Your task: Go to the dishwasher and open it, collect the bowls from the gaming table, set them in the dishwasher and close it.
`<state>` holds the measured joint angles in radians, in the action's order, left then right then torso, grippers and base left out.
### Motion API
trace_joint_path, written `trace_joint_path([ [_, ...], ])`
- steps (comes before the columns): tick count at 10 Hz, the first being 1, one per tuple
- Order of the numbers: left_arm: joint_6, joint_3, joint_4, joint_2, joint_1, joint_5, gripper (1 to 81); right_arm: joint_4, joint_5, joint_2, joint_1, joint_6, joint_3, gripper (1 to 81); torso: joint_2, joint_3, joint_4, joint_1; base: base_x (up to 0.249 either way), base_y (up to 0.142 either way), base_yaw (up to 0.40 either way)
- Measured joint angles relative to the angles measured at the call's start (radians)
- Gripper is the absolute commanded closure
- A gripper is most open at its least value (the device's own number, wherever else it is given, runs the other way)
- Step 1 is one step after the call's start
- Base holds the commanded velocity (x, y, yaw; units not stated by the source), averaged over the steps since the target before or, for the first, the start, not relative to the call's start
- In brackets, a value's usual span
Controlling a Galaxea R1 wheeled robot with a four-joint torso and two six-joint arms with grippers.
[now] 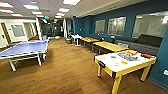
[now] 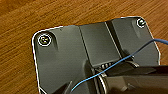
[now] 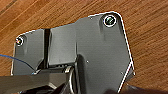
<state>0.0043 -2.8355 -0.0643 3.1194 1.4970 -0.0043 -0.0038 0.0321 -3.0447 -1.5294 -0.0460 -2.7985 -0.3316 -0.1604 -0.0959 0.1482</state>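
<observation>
Head view first: white-topped, yellow-rimmed gaming table ahead and to the right, standing on the wood floor (image 1: 67,75) close against the blue wall (image 1: 160,52). On its top, the bowls (image 1: 113,57), showing as small spots of colour, spread apart over the near half. Beyond them, toward the gaming table's far end, a heap of mixed clutter (image 1: 128,56) and a red-orange bar-like thing (image 1: 148,56), both too blurred to name. Left of the gaming table and well apart from it, a blue ping-pong table (image 1: 25,48); behind the gaming table, a row of wooden-topped tables (image 1: 110,45). Left wrist view and right wrist view: floor boards beneath each arm, with a thin blue cable (image 2: 140,50) looping loose across the left wrist. Cannot tell whether the jaws on either side are open or shut, or holding anything. Risks, as judged from here: clipping the gaming table's near corner leg if driven in too tight or at a slant; stopping too far off and having to overreach for the bowls nearest the wall; nudging a light bowl across the glossy top and off the rim; taking a piece of the clutter for a bowl; snagging the loose cable on the gaming table's edge while reaching in.
</observation>
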Motion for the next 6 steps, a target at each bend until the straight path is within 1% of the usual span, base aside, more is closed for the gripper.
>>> trace_joint_path([
  [6,0.0,-0.001,-0.006,0.0,0.0,0.0,1.0,0.0,0.0,0.0,0.001,0.0,0.0,1.0,0.0,0.0,0.0,0.0,0.0,0.0,-0.348],
])
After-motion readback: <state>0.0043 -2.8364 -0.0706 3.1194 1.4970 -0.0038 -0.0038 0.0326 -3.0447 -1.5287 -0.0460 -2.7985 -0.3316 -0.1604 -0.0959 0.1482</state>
